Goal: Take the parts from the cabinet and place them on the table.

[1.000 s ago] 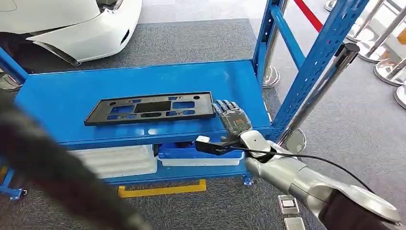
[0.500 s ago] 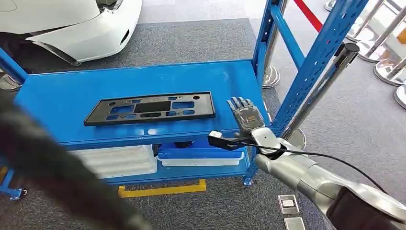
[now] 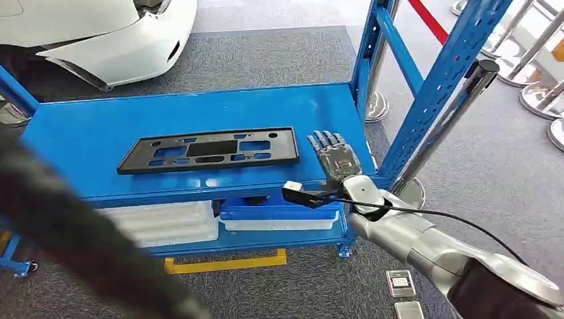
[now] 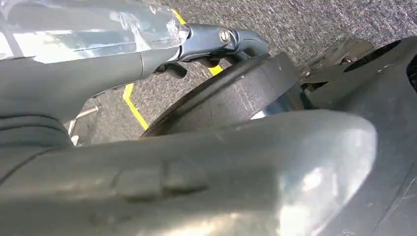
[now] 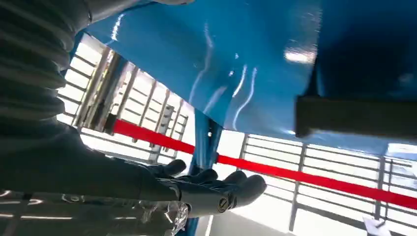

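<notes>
A flat black plastic plate part [image 3: 209,150] with several cut-outs lies on the blue cabinet shelf [image 3: 86,133]. My right hand [image 3: 334,159] hovers flat just right of the plate's end, fingers stretched out and apart, holding nothing. In the right wrist view the same hand [image 5: 206,189] reaches out along the blue shelf [image 5: 221,64], with the plate's dark edge [image 5: 354,117] ahead of the fingers. My left arm [image 3: 73,239] is a dark blur at the lower left. The left wrist view shows a dark finger [image 4: 216,39] of my left hand; its pose is unclear.
White bins [image 3: 166,222] and a blue bin [image 3: 279,212] sit on the lower shelf. A blue upright [image 3: 445,80] stands close to my right forearm. A white car bumper [image 3: 113,40] lies behind the cabinet. Chrome stanchions [image 3: 539,93] stand on the right.
My right hand pulled away from the plate's right end toward the right, then drifted slightly back toward it. The plate has not moved.
</notes>
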Controlling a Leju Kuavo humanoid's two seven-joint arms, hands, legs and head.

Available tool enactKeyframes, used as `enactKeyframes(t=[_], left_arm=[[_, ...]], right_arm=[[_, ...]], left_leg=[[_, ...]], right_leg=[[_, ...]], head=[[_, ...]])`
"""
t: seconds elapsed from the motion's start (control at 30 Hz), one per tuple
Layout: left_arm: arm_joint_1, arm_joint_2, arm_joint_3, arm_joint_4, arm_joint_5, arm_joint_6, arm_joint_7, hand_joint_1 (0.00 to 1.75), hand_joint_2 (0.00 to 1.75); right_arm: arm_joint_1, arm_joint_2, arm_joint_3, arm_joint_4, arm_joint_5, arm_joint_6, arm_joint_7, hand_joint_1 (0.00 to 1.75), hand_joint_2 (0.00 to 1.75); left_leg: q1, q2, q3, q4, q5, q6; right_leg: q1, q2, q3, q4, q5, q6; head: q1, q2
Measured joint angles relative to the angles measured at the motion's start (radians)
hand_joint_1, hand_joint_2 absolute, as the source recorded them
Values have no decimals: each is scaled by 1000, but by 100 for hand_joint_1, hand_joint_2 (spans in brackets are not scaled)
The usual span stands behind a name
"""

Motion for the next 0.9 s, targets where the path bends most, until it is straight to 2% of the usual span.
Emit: enactKeyframes(t=[0.13,0.33,0.63,0.9], left_arm=[[-1,0,-1,0,-5,-3,-2,0,0],[-2,0,-8,0,-6,-3,-2,0,0],[-3,0,-14,1,-6,-3,-3,0,0],[-2,-1,-14,1,6,-3,-6,0,0]], right_arm=[[-17,35,0,2,10,-25,-16,0,175],[-29,85,0,2,15,-25,-37,0,175],[-30,120,1,-7,18,-28,-43,0,175],[-27,153,15,-137,63,28,40,0,175]], left_leg=[[0,0,0,0,0,0],[0,0,0,0,0,0],[0,0,0,0,0,0],[1,0,0,0,0,0]], right_leg=[[1,0,0,0,0,0],[1,0,0,0,0,0],[1,0,0,0,0,0],[1,0,0,0,0,0]], head=[[0,0],[0,0],[0,0],[0,0]])
